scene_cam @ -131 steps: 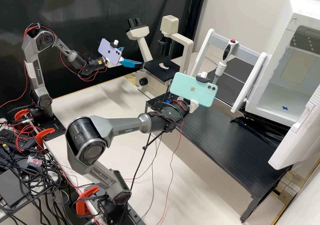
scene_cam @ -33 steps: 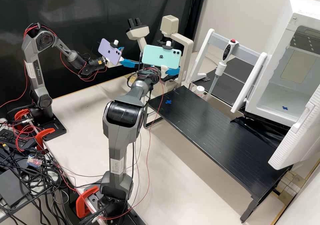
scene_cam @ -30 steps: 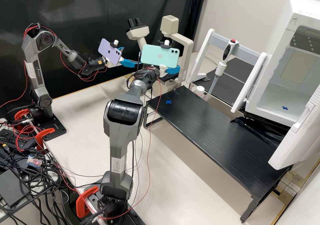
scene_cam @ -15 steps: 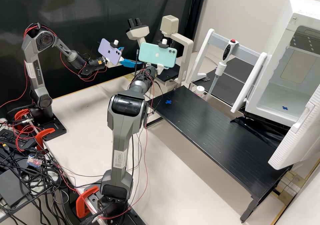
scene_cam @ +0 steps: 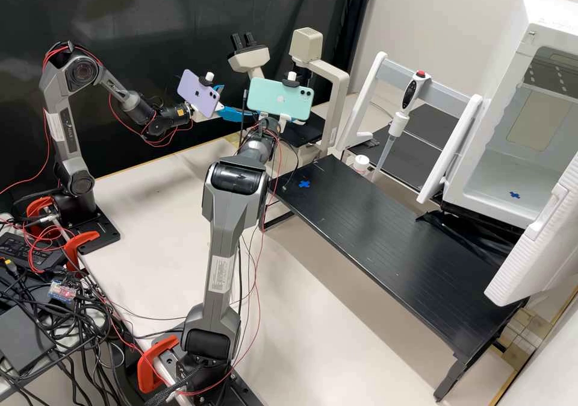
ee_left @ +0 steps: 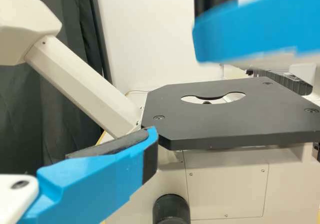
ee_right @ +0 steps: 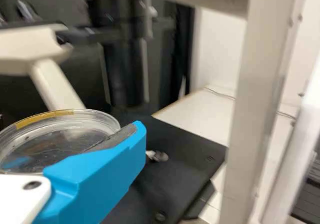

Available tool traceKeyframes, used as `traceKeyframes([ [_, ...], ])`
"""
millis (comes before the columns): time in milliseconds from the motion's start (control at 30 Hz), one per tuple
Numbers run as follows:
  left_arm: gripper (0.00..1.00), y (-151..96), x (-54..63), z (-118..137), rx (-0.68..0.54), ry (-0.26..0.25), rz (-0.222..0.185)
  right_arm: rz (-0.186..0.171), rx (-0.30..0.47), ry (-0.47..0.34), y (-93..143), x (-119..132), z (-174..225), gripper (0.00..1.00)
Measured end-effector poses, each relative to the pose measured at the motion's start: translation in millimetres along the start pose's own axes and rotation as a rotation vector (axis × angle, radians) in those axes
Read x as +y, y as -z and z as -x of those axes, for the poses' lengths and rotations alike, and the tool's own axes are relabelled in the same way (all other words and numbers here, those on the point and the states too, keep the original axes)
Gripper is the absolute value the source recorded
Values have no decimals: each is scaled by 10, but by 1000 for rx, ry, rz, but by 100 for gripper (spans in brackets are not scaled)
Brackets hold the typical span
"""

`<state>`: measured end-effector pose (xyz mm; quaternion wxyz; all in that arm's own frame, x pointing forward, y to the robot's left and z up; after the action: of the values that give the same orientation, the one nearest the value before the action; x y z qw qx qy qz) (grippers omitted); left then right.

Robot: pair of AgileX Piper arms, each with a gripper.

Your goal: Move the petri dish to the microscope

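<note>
The far arm carries the left gripper (scene_cam: 232,102), open beside the microscope (scene_cam: 309,46). In the left wrist view, the left gripper (ee_left: 115,166) stands empty before the black stage (ee_left: 220,116). On the nearer arm, the right gripper (scene_cam: 299,121) is mostly behind its green phone near the stage (scene_cam: 301,134). Close up, the right gripper (ee_right: 75,144) is shut on the clear petri dish (ee_right: 55,121), which has a yellow strip on its rim, before the stage (ee_right: 175,159). The left wrist view also has a blurred blue finger of the right gripper (ee_left: 250,29) close above the stage.
The microscope's upright column (ee_right: 260,104) stands close to the right gripper. A low black shelf (scene_cam: 385,243) runs right of the nearer arm. Beyond are a pipette (scene_cam: 398,123), a capped bottle (scene_cam: 361,164) and an open white incubator (scene_cam: 518,147).
The right arm has swung left from over the black shelf to the microscope, and over the last second has shifted slightly further left. The left arm has kept still.
</note>
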<state>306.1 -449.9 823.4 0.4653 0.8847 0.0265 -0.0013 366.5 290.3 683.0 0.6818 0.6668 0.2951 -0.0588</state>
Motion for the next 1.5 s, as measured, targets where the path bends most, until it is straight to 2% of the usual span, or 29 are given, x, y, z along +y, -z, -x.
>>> traceKeyframes([
  [67,100,0,0,0,0,0,0,14,-31,-1,-28,-5,-65,0],
  [100,100,0,0,0,0,0,0,4,-46,0,-44,-11,-87,0],
  [133,100,0,0,0,0,0,0,16,-55,2,-52,-14,-105,0],
  [200,100,0,0,0,0,0,0,8,-74,6,-72,-24,-144,0],
  [300,100,0,0,0,0,0,0,20,-96,15,-92,-38,-203,0],
  [367,100,0,0,0,0,0,0,15,-106,13,-100,-39,-239,0],
  [500,100,0,0,0,0,0,0,62,-111,21,-67,-64,-299,0],
  [567,100,0,0,0,0,0,0,74,-108,21,-33,-70,-315,0],
  [800,100,0,0,0,0,0,0,91,-126,31,-23,-110,-404,0],
  [967,100,0,0,0,0,0,0,90,-147,40,-45,-126,-444,0],
  [1000,100,0,0,0,0,0,0,75,-154,42,-51,-131,-457,0],
  [1033,100,0,0,0,0,0,0,81,-159,45,-54,-134,-470,0],
  [1067,100,0,0,0,0,0,0,64,-164,46,-49,-129,-484,0],
  [1200,100,0,0,0,0,0,0,61,-171,52,-45,-130,-530,0],
  [1500,100,0,0,0,0,0,0,58,-144,63,-42,-181,-685,0],
])
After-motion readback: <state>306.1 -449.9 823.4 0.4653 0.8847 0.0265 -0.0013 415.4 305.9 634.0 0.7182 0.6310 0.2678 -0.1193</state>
